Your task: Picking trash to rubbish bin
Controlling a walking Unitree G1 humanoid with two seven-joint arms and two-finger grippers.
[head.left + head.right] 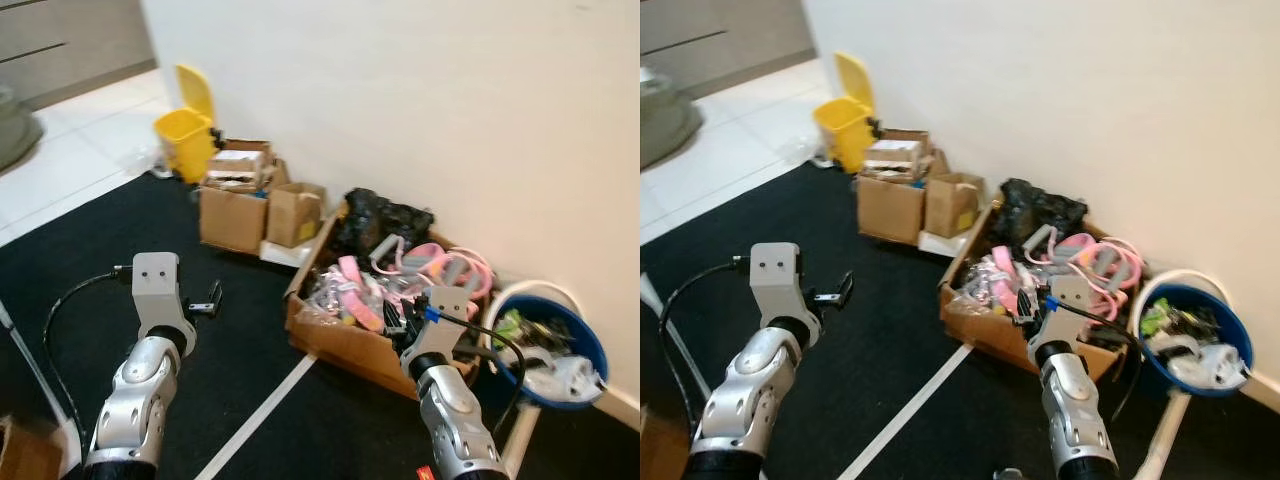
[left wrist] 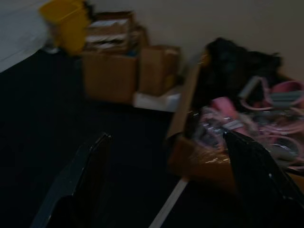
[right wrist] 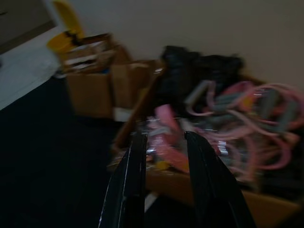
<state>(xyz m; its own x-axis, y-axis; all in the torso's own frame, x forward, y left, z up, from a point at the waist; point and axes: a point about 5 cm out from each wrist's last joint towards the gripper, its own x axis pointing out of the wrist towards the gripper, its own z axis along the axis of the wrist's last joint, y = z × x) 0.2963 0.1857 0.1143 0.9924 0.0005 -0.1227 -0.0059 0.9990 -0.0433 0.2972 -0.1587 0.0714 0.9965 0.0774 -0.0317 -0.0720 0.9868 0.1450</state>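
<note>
Two hands up: right hand [image 1: 412, 318] narrowly parted, empty, over cardboard box [image 1: 340, 342]; left hand [image 1: 207, 298] spread. I'd pinch one wrapper, swing toward blue bin [image 1: 590, 355] at 3 o'clock.

Head views: bright, even light; white wall [image 1: 450, 90] sharp, without glare. Wrist views: dim and motion-blurred; cardboard boxes [image 2: 118, 71] ahead of the left claw [image 2: 166, 180] appear soft.

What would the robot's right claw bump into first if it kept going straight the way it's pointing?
Most likely the clutter of pink items in the open cardboard box; the right gripper points straight at it, though how far off is hard to judge.
</note>
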